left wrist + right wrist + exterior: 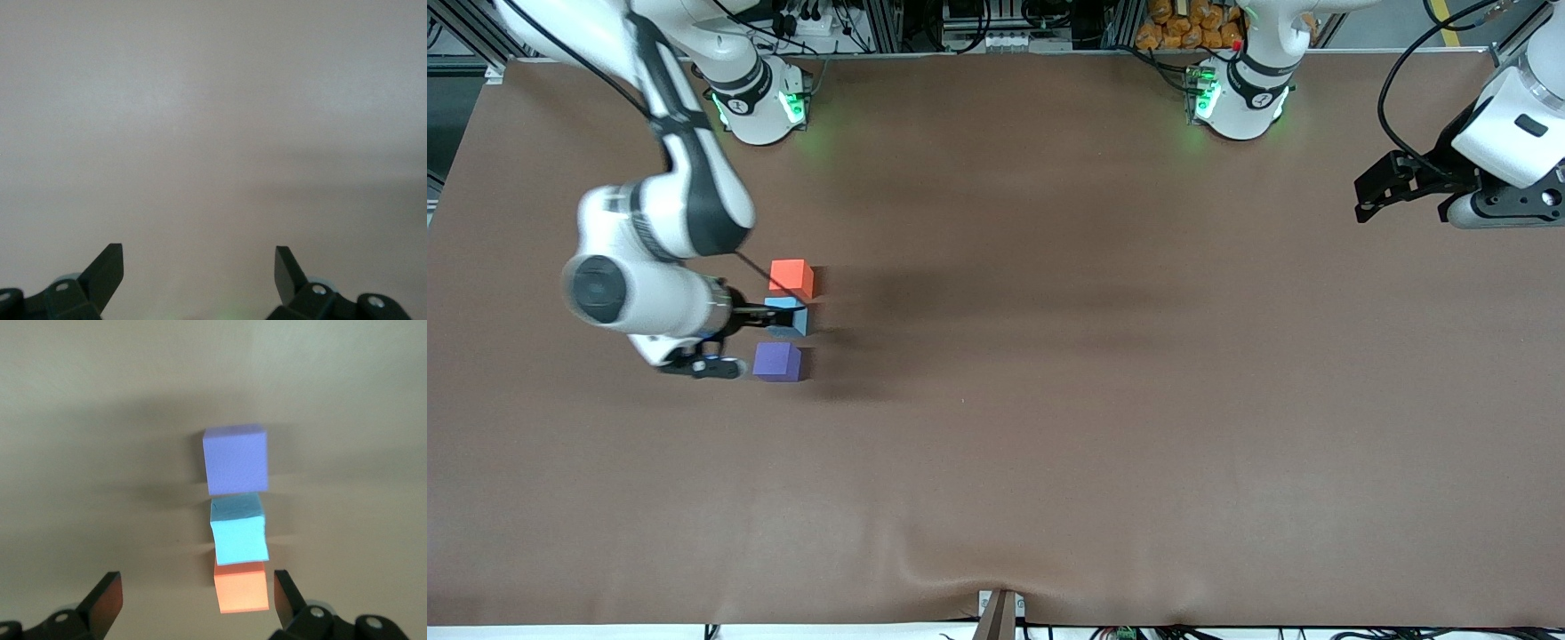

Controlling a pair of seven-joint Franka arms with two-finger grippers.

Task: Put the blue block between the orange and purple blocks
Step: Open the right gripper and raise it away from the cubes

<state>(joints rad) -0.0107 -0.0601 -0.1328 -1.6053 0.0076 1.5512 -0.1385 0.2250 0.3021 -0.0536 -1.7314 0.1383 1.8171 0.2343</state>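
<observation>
The blue block (790,318) sits on the table between the orange block (791,277) and the purple block (777,362), in one close row and turned slightly askew. The orange one is farthest from the front camera, the purple one nearest. My right gripper (745,338) is open and empty, well above the row on the side toward the right arm's end of the table. The right wrist view shows the purple (236,459), blue (239,535) and orange (241,587) blocks below the open right gripper (197,593). My left gripper (1369,200) waits open at the left arm's end.
The brown table mat (1049,400) carries only the three blocks. The left wrist view shows bare mat (213,133) past the open left gripper (199,270). A small bracket (999,613) sits at the table edge nearest the front camera.
</observation>
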